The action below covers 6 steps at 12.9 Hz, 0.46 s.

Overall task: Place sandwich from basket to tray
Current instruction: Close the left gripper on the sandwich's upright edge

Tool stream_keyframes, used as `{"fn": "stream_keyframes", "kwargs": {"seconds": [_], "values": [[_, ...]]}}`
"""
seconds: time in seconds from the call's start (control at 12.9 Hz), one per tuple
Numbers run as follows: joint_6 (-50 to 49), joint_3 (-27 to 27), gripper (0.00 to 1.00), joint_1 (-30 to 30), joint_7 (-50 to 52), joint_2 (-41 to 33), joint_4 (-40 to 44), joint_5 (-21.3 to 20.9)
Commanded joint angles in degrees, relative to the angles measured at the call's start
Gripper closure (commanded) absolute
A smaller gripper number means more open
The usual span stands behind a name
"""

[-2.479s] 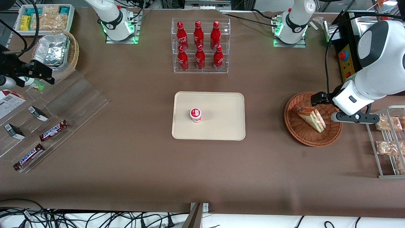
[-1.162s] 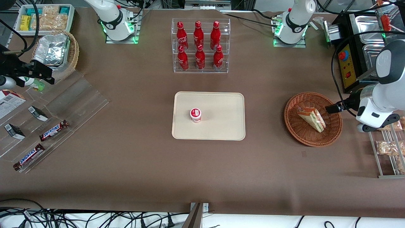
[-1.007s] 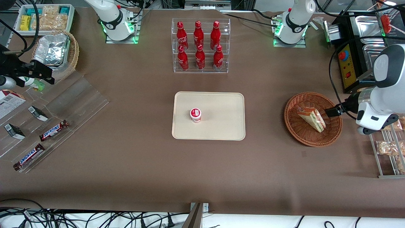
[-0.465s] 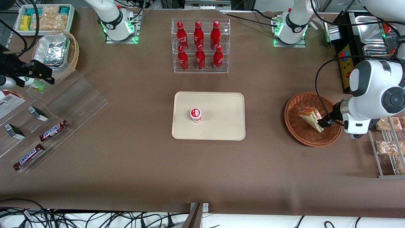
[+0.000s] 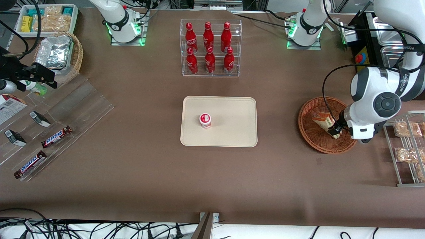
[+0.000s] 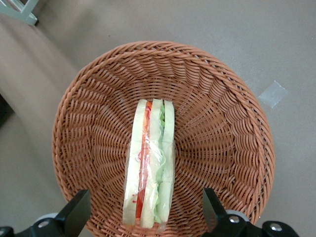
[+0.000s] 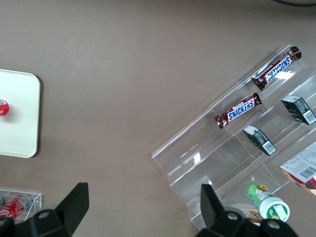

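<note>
My jaws (image 6: pixel 145 217) stand spread, straddling the sandwich (image 6: pixel 149 165), which lies on edge in the basket (image 6: pixel 237 123). Risk: its slick wrap may slip on closing, or the light basket lift with it. Tray (image 5: pixel 232 132) lies well apart.

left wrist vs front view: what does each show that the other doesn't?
Only the left wrist view: the sandwich's full layered edge and the open gripper's fingers either side of it, apart from it. Only the front view: the tray with a small cup on it, and the bottle rack. Both: the sandwich lying in the basket, gripper above it.
</note>
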<state>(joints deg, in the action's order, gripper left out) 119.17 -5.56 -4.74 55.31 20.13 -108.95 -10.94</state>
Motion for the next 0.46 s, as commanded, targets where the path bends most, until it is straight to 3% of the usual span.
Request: {"fn": "stream_keyframes", "kwargs": {"seconds": [0.0,0.39], "values": [[4.04,-0.06,0.0,0.52,1.21,-0.7,-3.71,-1.63],[9.85,-0.15,0.0,0.61,1.9,-0.79,-8.47,-1.72]]}}
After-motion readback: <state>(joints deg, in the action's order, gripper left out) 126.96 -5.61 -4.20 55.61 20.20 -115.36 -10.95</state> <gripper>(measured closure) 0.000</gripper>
